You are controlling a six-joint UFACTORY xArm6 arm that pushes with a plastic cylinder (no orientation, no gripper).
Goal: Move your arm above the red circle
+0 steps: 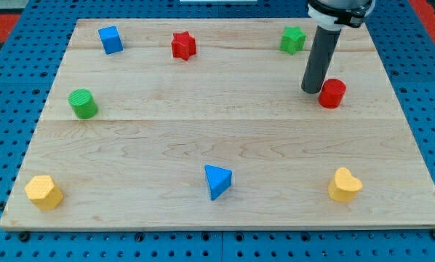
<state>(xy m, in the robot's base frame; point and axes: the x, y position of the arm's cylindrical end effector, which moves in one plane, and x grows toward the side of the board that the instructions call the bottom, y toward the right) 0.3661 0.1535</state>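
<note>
a: checking the end effector first. what is it showing?

b: my tip (311,90) is resting on the wooden board (217,138), at the lower end of the straight dark rod (321,58) that is coming down from the view's top edge. it is a plain rod with no jaws, so nothing is opening or closing, and it is gripping nothing.

a: where is the task's block sitting?

b: the red circle (332,93) is standing upright in the right half of the board, roughly at 2 o'clock from the board's centre. my tip is sitting just beside it, at its 9 o'clock. whether the two are touching is not resolvable from this view.

a: listing the remaining blocks?

b: along the view's top, the green star (293,39) is lying at 11 o'clock from the red circle, the red star (182,45) is lying at 11 o'clock from the board's centre, and the blue cube (110,39) is sitting near the top left corner. the green cylinder (82,103) is standing at 9 o'clock from the centre, near the left edge. along the view's bottom, the yellow hexagon (43,192) is occupying the 8 o'clock corner, the blue triangle (217,181) is lying at 6 o'clock from the centre, and the yellow heart (344,185) is lying at 6 o'clock from the red circle, well apart from it.

a: and the surround?

b: the board is lying on a blue perforated table (6,87).
</note>
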